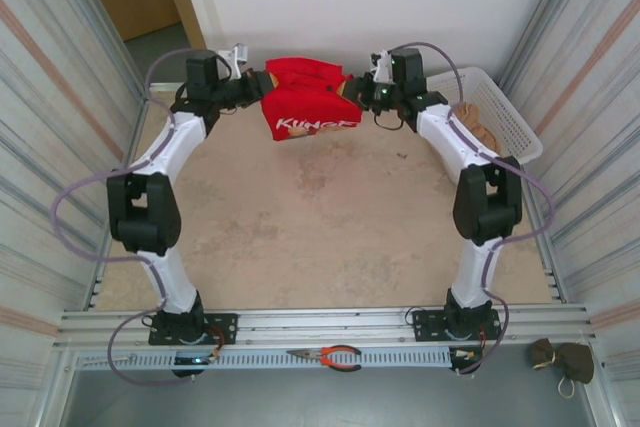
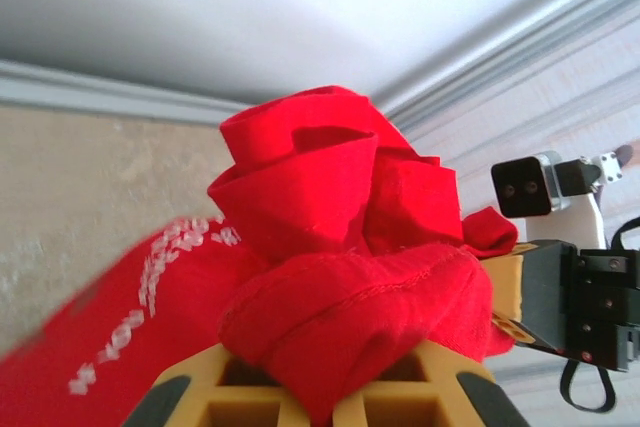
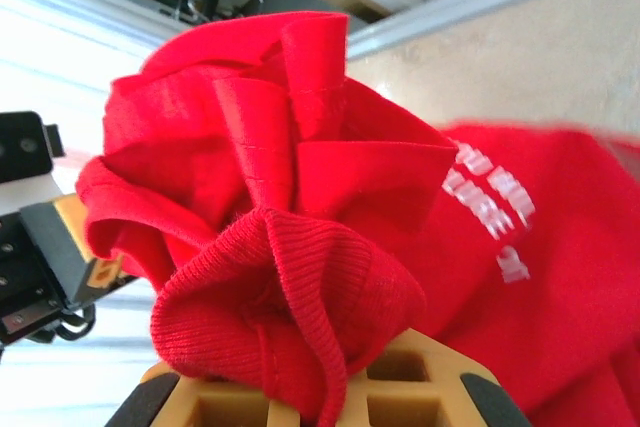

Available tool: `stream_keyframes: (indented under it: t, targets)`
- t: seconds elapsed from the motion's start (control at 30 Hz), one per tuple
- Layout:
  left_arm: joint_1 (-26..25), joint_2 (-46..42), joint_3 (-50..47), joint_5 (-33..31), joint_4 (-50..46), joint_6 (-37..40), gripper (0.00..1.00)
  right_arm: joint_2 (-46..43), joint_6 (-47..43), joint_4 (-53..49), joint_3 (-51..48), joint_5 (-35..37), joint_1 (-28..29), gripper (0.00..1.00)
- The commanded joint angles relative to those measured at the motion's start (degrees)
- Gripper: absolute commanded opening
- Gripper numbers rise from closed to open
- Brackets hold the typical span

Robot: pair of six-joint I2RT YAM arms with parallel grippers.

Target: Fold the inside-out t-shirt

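The bright red t-shirt [image 1: 305, 97] hangs bunched between both grippers at the far end of the table, white lettering facing the top camera. My left gripper [image 1: 258, 87] is shut on its left side; in the left wrist view a hemmed fold of the t-shirt [image 2: 350, 317] is pinched between the yellow fingers [image 2: 200, 387]. My right gripper [image 1: 352, 95] is shut on the right side; in the right wrist view the ribbed edge of the t-shirt [image 3: 300, 297] bulges over the fingers [image 3: 420, 387]. The fingertips themselves are hidden by cloth.
A white basket [image 1: 495, 112] holding a tan-brown garment stands at the back right, close to the right arm. Red-handled pliers [image 1: 330, 355] lie on the front rail. A brown object [image 1: 562, 359] sits at the near right corner. Corrugated walls close in both sides.
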Motion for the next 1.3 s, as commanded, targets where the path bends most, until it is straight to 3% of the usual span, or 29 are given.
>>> stream_keyframes:
  t: [0.0, 0.23, 0.37, 0.7, 0.97, 1.27]
  targets:
    - [-0.5, -6.4, -8.9, 0.5, 1.6, 0.8, 0.0, -6.7, 0.9, 3.5, -10.9, 1.9, 1.3, 0.0]
    - [-4.3, -19.4, -37.6, -4.2, 9.9, -0.7, 0.0, -18.9, 0.8, 12.3, -39.8, 9.6, 9.6, 0.0]
    - [-5.8, -22.0, -45.0, -10.2, 10.5, 0.7, 0.0, -21.0, -2.1, 11.4, -44.1, 15.5, 12.2, 0.0]
    - [-5.4, -8.9, -32.4, -15.8, 6.2, 8.7, 0.0, -13.0, -9.3, 9.0, -35.4, 21.8, 8.8, 0.0]
    - [-5.3, 3.1, -19.7, -21.2, 3.7, 14.4, 0.0, 0.2, -9.4, 7.9, -23.2, 22.7, 5.5, 0.0]
    - [-3.0, 8.1, -19.1, -23.6, 10.5, 10.9, 0.0, 9.9, -10.6, 4.0, -9.9, 21.1, 3.3, 0.0]
